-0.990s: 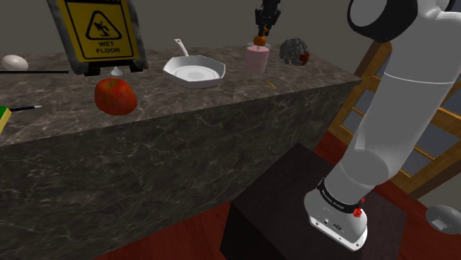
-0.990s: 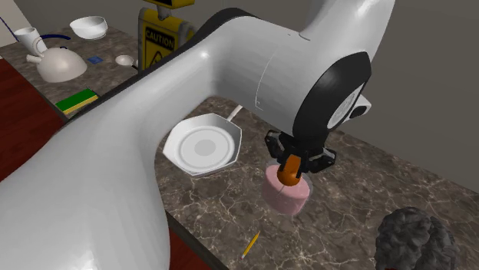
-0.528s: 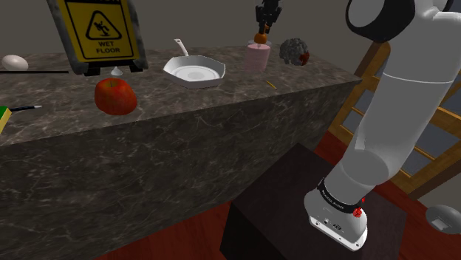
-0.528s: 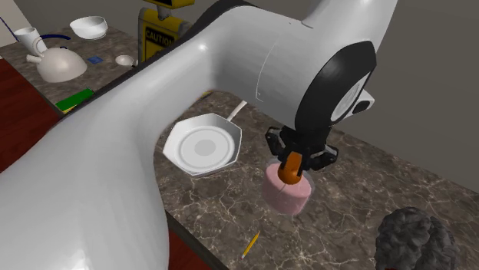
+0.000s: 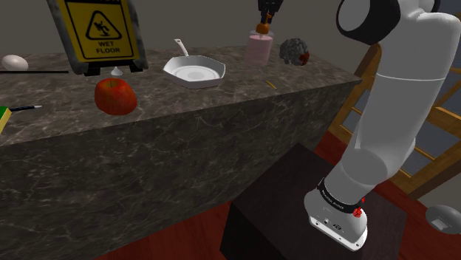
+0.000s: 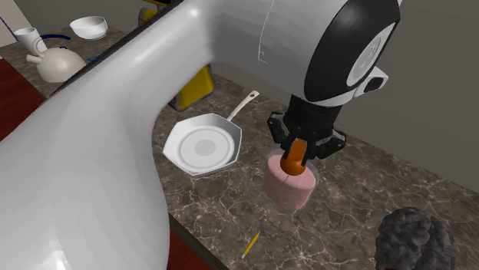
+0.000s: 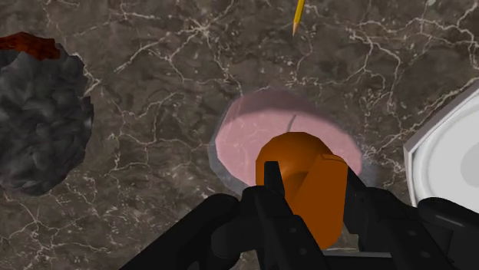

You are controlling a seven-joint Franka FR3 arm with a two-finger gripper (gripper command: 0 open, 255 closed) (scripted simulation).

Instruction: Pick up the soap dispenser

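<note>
The soap dispenser point(image 5: 259, 48) has a pale pink body and an orange pump top. It hangs just above the dark marble counter point(image 5: 222, 103), between the white pan and a dark lumpy object. My black gripper point(image 5: 263, 22) comes down from above and is shut on the orange pump. In the second exterior view the gripper point(image 6: 296, 150) clasps the pump over the pink body of the dispenser point(image 6: 290, 186). In the wrist view the fingers point(image 7: 272, 201) grip the orange pump on both sides, and the pink body of the dispenser point(image 7: 249, 138) shows beyond them.
A white pan point(image 5: 193, 72) lies beside the dispenser. A dark lumpy object point(image 5: 294, 52) sits on the other side. A yellow pencil point(image 6: 250, 244) lies near the counter edge. Further along are a red apple point(image 5: 115, 96), a wet floor sign point(image 5: 100, 29) and an egg point(image 5: 15, 62).
The gripper has risen with the soap dispenser, which has left the counter surface. The arm has swung higher in the second exterior view.
</note>
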